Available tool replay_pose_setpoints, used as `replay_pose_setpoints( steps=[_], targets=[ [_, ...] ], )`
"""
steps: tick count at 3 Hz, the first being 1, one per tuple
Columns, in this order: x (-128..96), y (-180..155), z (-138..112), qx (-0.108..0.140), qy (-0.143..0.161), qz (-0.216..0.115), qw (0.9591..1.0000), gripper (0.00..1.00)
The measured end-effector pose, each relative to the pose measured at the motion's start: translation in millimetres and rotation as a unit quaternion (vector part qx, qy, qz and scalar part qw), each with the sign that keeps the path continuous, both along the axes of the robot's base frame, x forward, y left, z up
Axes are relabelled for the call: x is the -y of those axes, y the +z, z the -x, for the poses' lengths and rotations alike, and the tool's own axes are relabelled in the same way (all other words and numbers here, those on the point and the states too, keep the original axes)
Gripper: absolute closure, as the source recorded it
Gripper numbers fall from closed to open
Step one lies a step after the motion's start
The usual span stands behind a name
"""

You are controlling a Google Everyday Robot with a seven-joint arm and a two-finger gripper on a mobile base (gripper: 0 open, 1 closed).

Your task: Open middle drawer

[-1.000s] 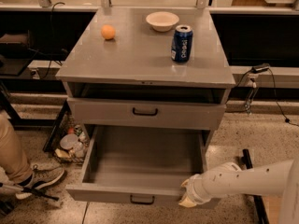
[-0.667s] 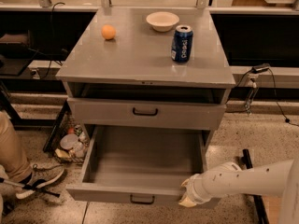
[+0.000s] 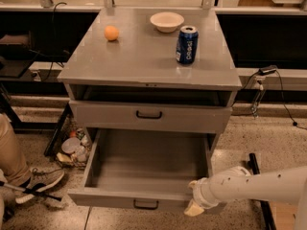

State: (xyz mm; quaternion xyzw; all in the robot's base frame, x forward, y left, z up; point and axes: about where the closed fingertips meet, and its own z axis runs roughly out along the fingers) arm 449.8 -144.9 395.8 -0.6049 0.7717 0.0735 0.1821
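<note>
The middle drawer (image 3: 120,199) is pulled far out of the grey cabinet (image 3: 148,75). Its inside (image 3: 148,162) looks bare, and its slim front carries a small black bar handle (image 3: 145,204). My gripper (image 3: 194,208) is at the right end of that drawer front, low and near the floor, to the right of the handle. My white arm (image 3: 254,183) comes in from the lower right. Above it, another grey drawer front (image 3: 110,116) with a black handle (image 3: 148,114) stands slightly out, with a dark gap over it.
On the cabinet top stand a blue can (image 3: 186,44), a white bowl (image 3: 166,21) and an orange ball (image 3: 111,32). A person's leg and shoe (image 3: 38,182) are at the lower left, with clutter (image 3: 72,147) beside the cabinet. Cables (image 3: 268,87) hang at the right.
</note>
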Motion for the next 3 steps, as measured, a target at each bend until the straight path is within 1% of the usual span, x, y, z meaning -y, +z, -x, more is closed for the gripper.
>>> replay_pose_setpoints(
  steps=[1, 2, 3],
  targets=[
    [17.2, 39.2, 2.5, 0.035, 0.002, 0.006, 0.9994, 0.0],
    [43.3, 105.6, 3.1, 0.092, -0.004, 0.017, 0.9956, 0.0],
    [89.6, 217.3, 0.8, 0.178, -0.034, 0.043, 0.9825, 0.0]
  ],
)
